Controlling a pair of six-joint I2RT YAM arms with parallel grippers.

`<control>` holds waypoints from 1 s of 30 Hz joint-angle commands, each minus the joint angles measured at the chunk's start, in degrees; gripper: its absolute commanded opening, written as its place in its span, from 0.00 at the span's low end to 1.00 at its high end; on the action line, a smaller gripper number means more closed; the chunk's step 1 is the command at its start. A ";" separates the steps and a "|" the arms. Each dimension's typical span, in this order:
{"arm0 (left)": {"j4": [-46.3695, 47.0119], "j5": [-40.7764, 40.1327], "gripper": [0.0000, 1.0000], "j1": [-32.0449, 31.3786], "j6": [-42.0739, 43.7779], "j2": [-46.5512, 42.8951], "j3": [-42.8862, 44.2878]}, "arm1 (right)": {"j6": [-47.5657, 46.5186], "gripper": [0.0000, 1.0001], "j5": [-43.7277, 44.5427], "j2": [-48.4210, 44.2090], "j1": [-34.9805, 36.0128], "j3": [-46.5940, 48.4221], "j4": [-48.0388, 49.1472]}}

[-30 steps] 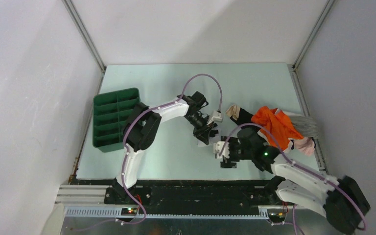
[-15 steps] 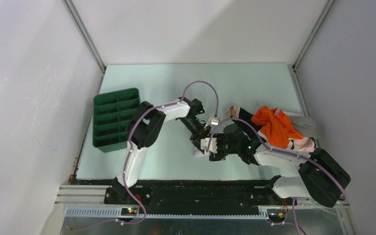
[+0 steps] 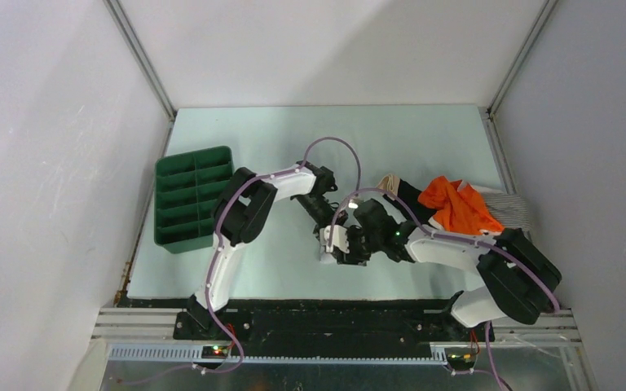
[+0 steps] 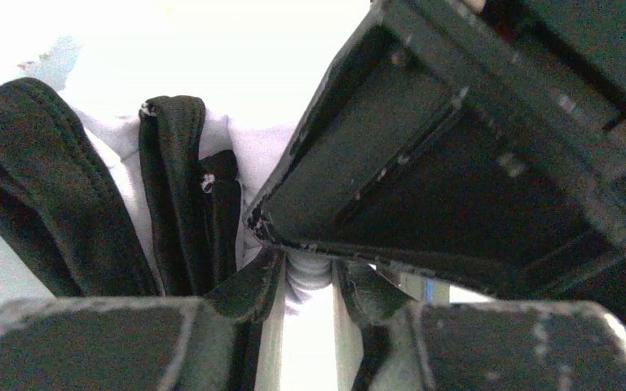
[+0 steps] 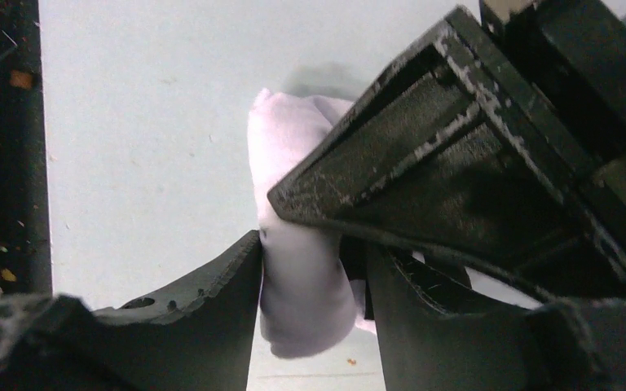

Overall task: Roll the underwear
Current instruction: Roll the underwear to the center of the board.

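Observation:
The underwear (image 3: 325,257) is white with black bands, bunched into a small roll near the table's front middle. In the left wrist view its black bands (image 4: 171,179) run up the left side, and my left gripper (image 4: 308,277) is shut on a pleated white fold. The left gripper (image 3: 332,230) comes at the roll from the far side. My right gripper (image 3: 336,247) meets it from the right. In the right wrist view the white roll (image 5: 293,244) fills the gap of my right gripper (image 5: 314,277), pressed against the left finger, with the left arm's finger (image 5: 424,155) just above.
A green divided tray (image 3: 189,199) stands at the left edge. A pile of clothes with an orange garment (image 3: 456,204) and a grey striped one (image 3: 512,208) lies at the right. Side walls close in the table; a black strip (image 3: 293,303) runs along its front edge.
My right arm has swung left to the roll and its jaws have narrowed around it. The left gripper has shifted slightly toward the front, still holding the fabric.

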 commanded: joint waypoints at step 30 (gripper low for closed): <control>65.96 -26.08 0.56 10.39 -49.85 -42.92 -40.38 | 51.81 0.00 -23.11 18.63 -21.35 3.88 0.57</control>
